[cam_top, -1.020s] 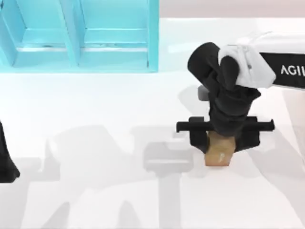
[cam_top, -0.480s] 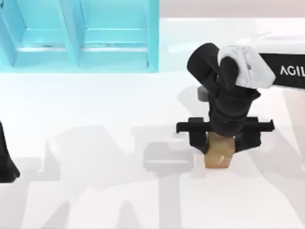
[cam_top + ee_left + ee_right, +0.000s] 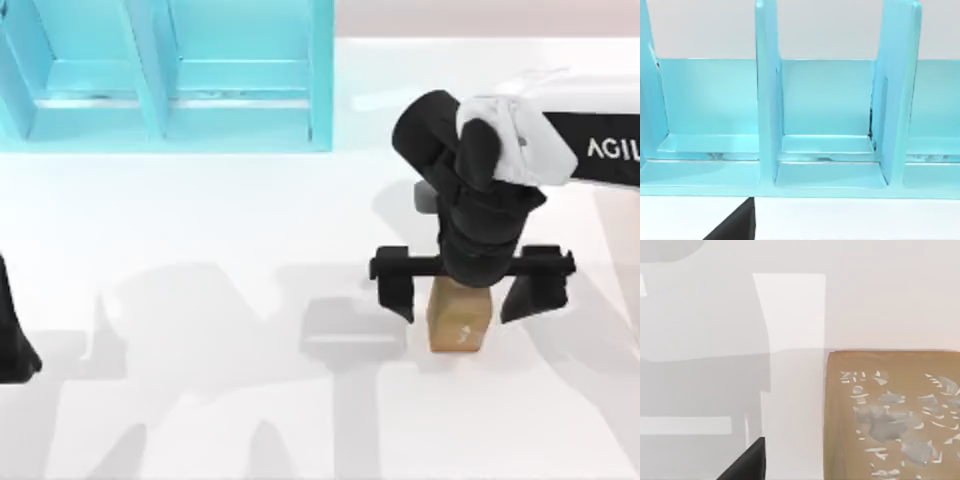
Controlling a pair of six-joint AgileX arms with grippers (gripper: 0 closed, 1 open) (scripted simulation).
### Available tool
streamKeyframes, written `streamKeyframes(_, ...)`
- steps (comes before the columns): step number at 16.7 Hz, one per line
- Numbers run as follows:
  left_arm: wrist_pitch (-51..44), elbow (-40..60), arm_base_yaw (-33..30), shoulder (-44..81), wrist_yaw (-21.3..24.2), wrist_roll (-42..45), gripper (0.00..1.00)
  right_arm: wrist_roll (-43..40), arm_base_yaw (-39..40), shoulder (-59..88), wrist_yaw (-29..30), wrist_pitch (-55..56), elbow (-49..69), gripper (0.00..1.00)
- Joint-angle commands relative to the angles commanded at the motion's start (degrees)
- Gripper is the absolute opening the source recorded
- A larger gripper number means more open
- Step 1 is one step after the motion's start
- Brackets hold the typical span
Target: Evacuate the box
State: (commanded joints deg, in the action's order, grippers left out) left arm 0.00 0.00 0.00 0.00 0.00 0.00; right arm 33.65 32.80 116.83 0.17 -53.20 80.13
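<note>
A small brown box (image 3: pixel 459 322) with pale print on its top stands on the white table at the right of the top view. My right gripper (image 3: pixel 462 306) hangs over it, open. One black finger (image 3: pixel 396 292) is out to the box's left and the other finger (image 3: pixel 534 292) out to its right, both apart from it. The right wrist view looks down on the printed box (image 3: pixel 890 415), with one dark fingertip (image 3: pixel 746 463) well off to its side. My left arm (image 3: pixel 12 340) is parked at the table's left edge.
A light blue shelf unit (image 3: pixel 165 75) with upright dividers fills the back left of the table. The left wrist view faces its open compartments (image 3: pixel 827 120). Bare white tabletop (image 3: pixel 220 330) stretches between the parked left arm and the box.
The right gripper's fingers have spread apart and let go of the brown box, which has settled a little straighter under the wrist. The left arm has not moved.
</note>
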Motion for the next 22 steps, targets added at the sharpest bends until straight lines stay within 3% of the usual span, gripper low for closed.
streamKeyframes(6,0.0,0.0,0.0,0.0,0.0,0.0,1.00,0.0,-0.1,-0.3,0.0,-1.0,0.9,1.00)
streamKeyframes(14,0.0,0.0,0.0,0.0,0.0,0.0,1.00,-0.2,-0.2,-4.3,0.0,-16.4,12.0,1.00)
streamKeyframes(22,0.0,0.0,0.0,0.0,0.0,0.0,1.00,-3.9,-3.8,-3.2,-0.1,-18.0,14.2,1.00)
